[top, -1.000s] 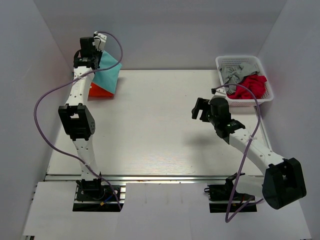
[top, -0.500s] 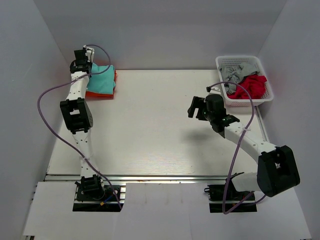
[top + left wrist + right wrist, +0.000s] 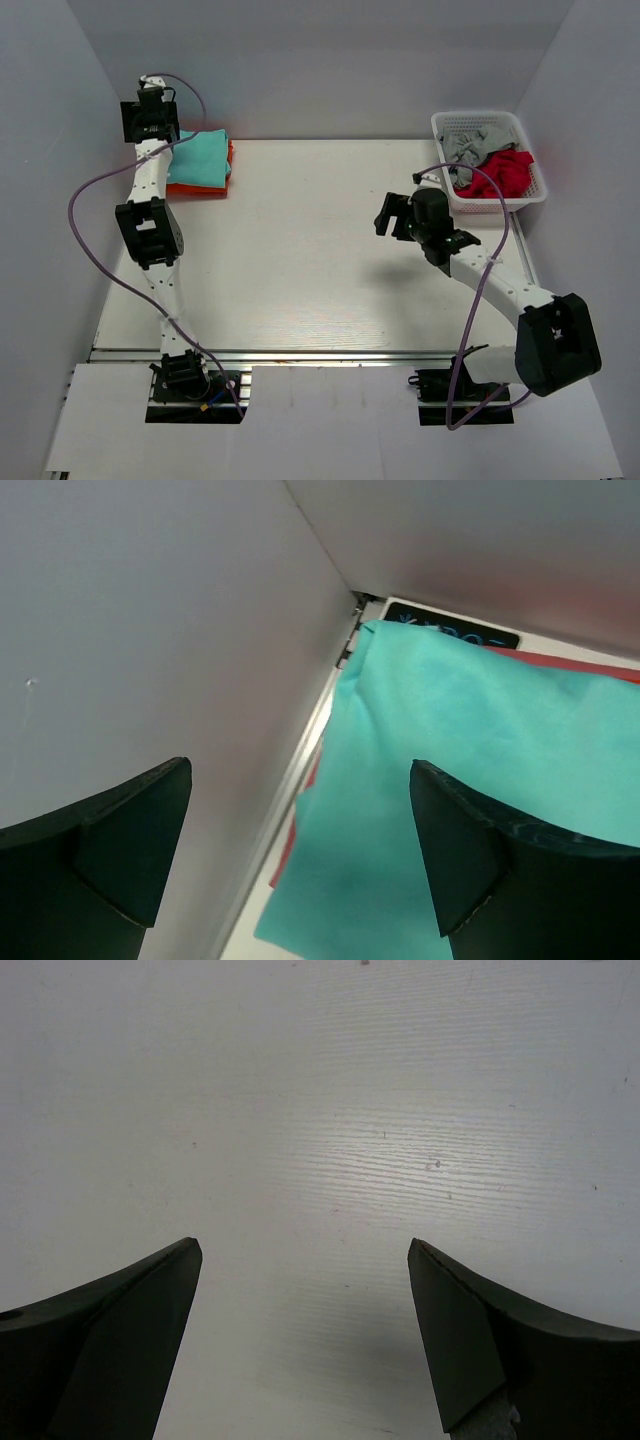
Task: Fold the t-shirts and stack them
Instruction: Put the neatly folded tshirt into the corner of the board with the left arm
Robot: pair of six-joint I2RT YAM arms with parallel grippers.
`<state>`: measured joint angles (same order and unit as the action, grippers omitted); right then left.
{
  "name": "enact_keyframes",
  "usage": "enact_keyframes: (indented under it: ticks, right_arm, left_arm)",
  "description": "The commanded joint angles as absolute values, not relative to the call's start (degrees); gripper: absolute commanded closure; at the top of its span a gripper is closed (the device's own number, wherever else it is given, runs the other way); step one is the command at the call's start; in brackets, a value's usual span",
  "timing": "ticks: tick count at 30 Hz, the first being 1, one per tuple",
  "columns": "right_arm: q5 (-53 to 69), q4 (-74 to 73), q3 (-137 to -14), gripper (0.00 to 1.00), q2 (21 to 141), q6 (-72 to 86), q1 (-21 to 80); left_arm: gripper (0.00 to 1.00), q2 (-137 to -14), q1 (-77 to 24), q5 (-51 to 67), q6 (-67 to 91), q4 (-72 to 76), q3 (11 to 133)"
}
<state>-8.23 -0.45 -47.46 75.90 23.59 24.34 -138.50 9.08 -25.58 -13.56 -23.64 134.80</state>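
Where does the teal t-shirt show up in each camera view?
Top external: teal t-shirt lies folded at the far-left corner of the table.
Left wrist: it fills the centre and right.
Right wrist: not in it.
Shared landmark: the orange shirt edging out beneath it.

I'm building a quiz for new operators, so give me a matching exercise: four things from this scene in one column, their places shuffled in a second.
1. teal t-shirt
2. orange t-shirt
3. red cloth
4. right gripper

A. in the white basket
B. top of the folded pile
C. open, over the table
D. bottom of the folded pile

Pairs: 1-B, 2-D, 3-A, 4-C
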Motion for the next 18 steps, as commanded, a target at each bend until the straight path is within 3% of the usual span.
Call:
enact_keyframes:
  ticks: [1,10,12,17,18]
  right_arm:
    - [-7.4,0.9,-46.9,0.1,72.1,23.6,24.2]
    - [-7.4,1.4,-40.7,0.1,65.1,23.1,24.1]
    - [-7.1,1.1,-40.2,0.1,64.2,23.1,24.1]
    - [-5.2,2.5,-36.2,0.1,60.4,22.3,24.2]
    - [-5.1,2.5,-35.2,0.1,59.9,22.3,24.1]
  left_arm:
    - [0.0,-129.5,7.9,-25.9,-7.9,-27.1,135.4]
    - [0.0,-108.9,4.3,-0.1,2.4,-27.1,109.9]
    - [0.0,-105.4,2.5,1.8,3.6,-25.5,105.1]
    - [0.0,-90.6,-5.9,0.5,8.7,-18.0,78.4]
    - [0.0,-88.4,-7.1,0.5,10.0,-18.0,78.3]
